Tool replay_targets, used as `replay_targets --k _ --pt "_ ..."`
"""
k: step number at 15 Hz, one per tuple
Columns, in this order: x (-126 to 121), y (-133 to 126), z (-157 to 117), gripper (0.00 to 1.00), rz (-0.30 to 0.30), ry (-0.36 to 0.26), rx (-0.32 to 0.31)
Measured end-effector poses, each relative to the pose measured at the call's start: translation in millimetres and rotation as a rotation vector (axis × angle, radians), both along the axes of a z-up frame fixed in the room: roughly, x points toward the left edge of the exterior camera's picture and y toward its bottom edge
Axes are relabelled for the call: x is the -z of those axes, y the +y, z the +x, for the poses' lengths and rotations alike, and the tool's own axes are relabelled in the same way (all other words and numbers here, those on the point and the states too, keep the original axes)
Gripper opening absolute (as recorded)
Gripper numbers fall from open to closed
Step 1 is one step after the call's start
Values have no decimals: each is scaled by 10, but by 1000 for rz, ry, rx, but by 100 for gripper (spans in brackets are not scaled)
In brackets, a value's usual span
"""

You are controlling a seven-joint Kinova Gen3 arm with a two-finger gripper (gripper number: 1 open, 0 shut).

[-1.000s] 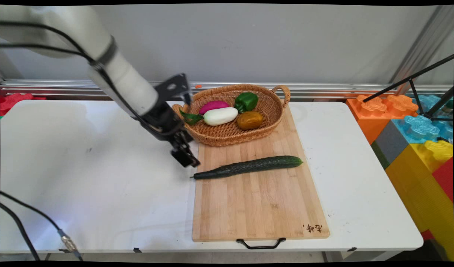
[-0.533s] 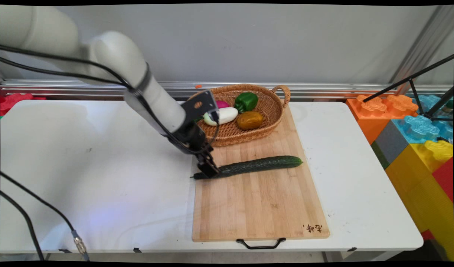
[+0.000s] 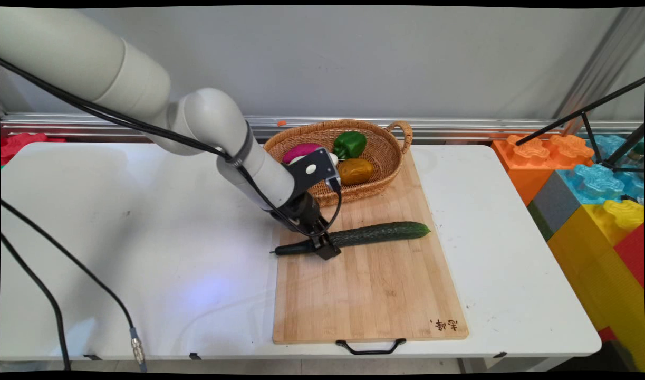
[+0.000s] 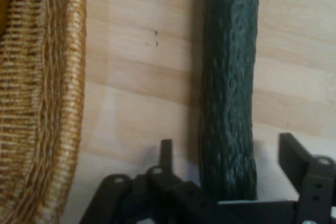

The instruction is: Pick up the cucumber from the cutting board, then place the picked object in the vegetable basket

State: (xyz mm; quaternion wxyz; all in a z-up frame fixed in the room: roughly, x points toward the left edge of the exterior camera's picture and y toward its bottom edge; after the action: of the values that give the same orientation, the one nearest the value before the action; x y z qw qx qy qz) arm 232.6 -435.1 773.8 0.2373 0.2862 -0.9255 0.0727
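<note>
Table (image 3: 116, 221), white, carries everything. Cutting board (image 3: 369, 295) of pale bamboo lies at centre, long axis running 12 to 6 o'clock, black handle (image 3: 371, 347) at its 6 o'clock edge and a small stamped mark near its 5 o'clock corner. Wicker basket (image 3: 391, 153) sits at the board's 12 o'clock end, partly on the wood; its woven wall also fills the left side of the hand view (image 4: 42, 103).

Cucumber (image 3: 385, 233), long and dark green, lies across the board's upper half, slightly tilted, thin stem end at 9 o'clock just over the board's edge, blunt end toward 3 o'clock. In the hand view it runs up the frame (image 4: 228, 77) over bare wood, apart from the basket.

Gripper (image 3: 322, 247) is down on the cucumber, roughly a third of the way along from the stem end. Fingers stand apart, one on each side of the cucumber (image 4: 291, 153); gaps show between each finger and the skin, so no clamp yet.

Basket contents, near to far from gripper: brown-yellow vegetable (image 3: 355, 171) at 3 o'clock inside; green pepper (image 3: 349, 143) at 12 o'clock; purple vegetable (image 3: 300, 151) at 10 o'clock, partly hidden by the wrist.

Coloured big blocks (image 3: 591, 184) stand off the table's 3 o'clock side.
</note>
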Motion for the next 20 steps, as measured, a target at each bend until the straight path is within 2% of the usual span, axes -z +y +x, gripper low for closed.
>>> replay_targets --k 4,7,10,15,17,20 --pt "68 -15 -53 0 -22 -7 6" --pt "31 11 -72 0 -27 -4 12" --pt "-160 67 -171 0 -21 28 30" --pt "-564 19 -392 0 -57 85 62" --pt "-712 -61 -457 0 -89 98 77" --pt "-974 -321 -488 0 -180 95 98"
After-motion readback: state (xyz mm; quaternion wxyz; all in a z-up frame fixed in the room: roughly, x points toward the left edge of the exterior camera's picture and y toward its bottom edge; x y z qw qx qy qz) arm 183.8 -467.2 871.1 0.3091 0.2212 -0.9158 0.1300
